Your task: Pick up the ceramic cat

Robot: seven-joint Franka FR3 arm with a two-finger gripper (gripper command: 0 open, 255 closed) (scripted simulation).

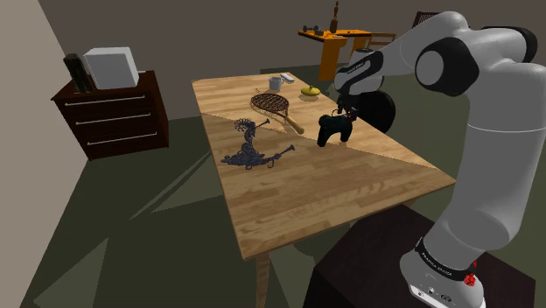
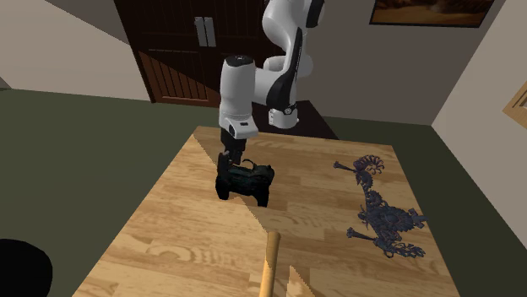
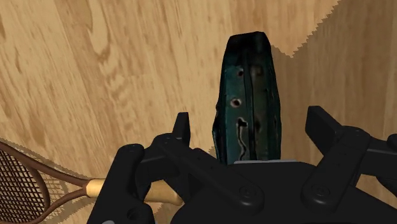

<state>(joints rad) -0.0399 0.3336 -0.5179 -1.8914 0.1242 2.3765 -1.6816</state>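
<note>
Pincer (image 3: 249,118) wide, pointing down over wooden table (image 1: 350,201). Fingers (image 3: 183,124) stand apart. Dark teal-black cat (image 3: 248,95) directly beneath pincer, between fingers, touched by neither; stands on tabletop. Racket (image 1: 273,105) lies flat to one side of pincer, apart from cat. Dark wire ornament (image 1: 252,150) well apart from pincer

Dim room, lit table (image 1: 289,197), jagged-edged shadows

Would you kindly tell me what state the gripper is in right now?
Gripper: open, fingers either side of the dark teal cat, not touching it.
</note>
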